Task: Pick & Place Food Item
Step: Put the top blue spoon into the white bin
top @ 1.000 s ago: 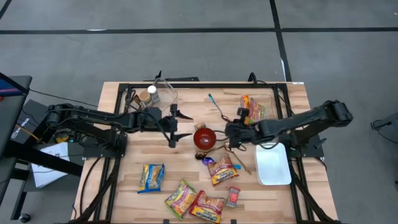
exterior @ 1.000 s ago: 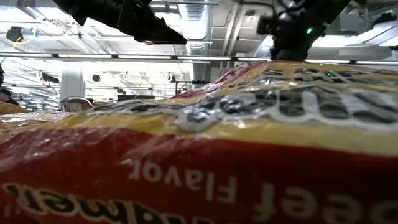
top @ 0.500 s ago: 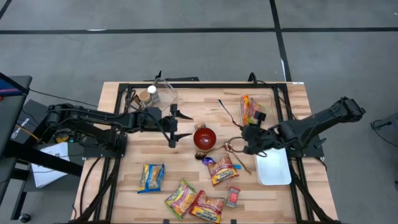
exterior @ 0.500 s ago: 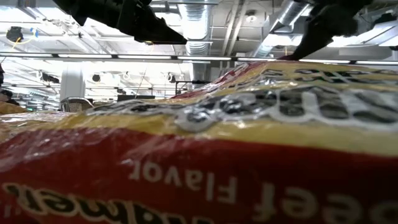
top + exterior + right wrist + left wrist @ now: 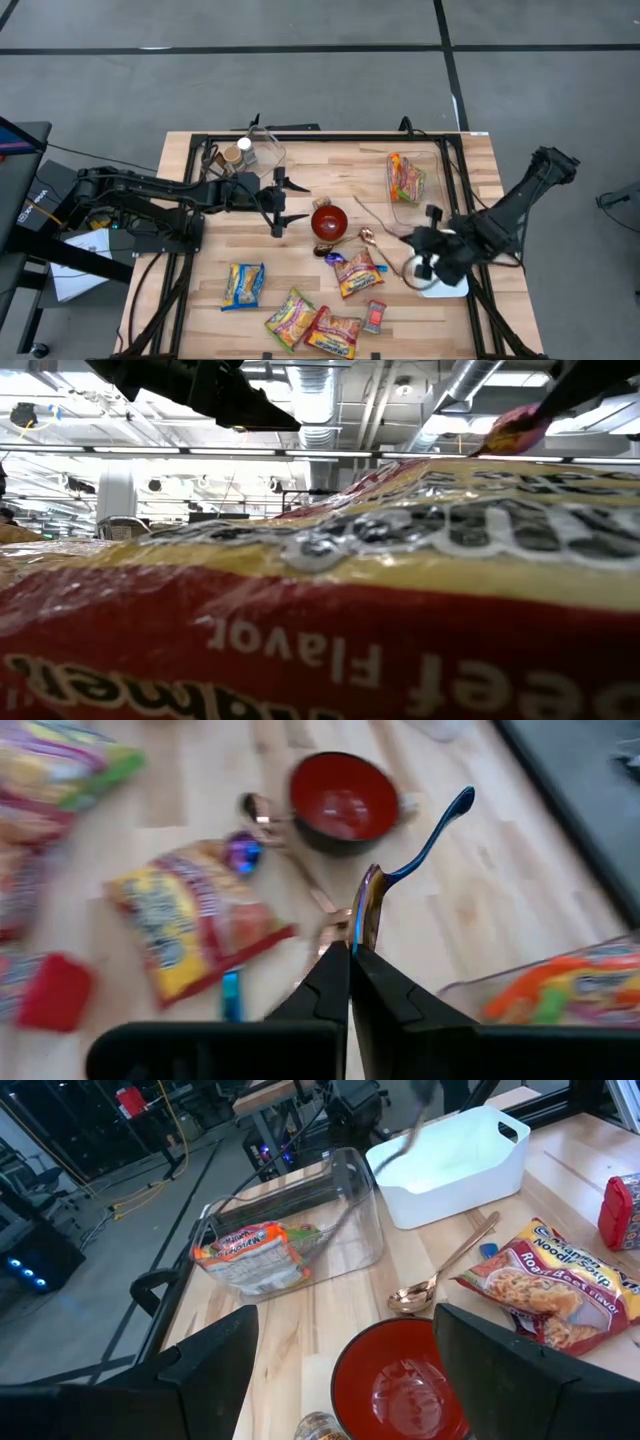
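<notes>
Blue-handled spoon (image 5: 400, 870) in right hand (image 5: 350, 952)

Red bowl (image 5: 329, 221), white bin (image 5: 441, 264), blue-handled spoon (image 5: 415, 860), yellow-and-red noodle packet (image 5: 357, 272).

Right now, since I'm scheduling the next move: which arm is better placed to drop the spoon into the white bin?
Right. The right gripper is shut on the spoon, right by the bin. The left gripper, jaws open and empty, hangs by the bowl, farther off.
</notes>
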`<action>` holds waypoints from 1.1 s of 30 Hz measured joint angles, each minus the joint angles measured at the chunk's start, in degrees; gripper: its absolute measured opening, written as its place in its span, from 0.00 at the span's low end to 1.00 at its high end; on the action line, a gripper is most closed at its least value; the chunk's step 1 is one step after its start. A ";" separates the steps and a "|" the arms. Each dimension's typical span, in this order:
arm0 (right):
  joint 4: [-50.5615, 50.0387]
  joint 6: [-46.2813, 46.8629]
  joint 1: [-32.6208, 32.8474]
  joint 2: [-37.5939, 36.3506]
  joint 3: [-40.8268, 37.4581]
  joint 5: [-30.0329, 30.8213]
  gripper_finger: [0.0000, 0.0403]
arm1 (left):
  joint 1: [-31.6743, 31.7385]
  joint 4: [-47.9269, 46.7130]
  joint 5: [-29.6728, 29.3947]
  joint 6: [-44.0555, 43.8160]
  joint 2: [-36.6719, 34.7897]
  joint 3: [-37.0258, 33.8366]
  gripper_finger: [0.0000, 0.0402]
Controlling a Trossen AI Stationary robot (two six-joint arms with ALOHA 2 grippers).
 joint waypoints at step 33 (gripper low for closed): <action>-37.05 44.00 34.32 25.60 35.17 -5.71 0.00 | -13.43 0.08 0.00 -9.94 0.00 0.00 0.74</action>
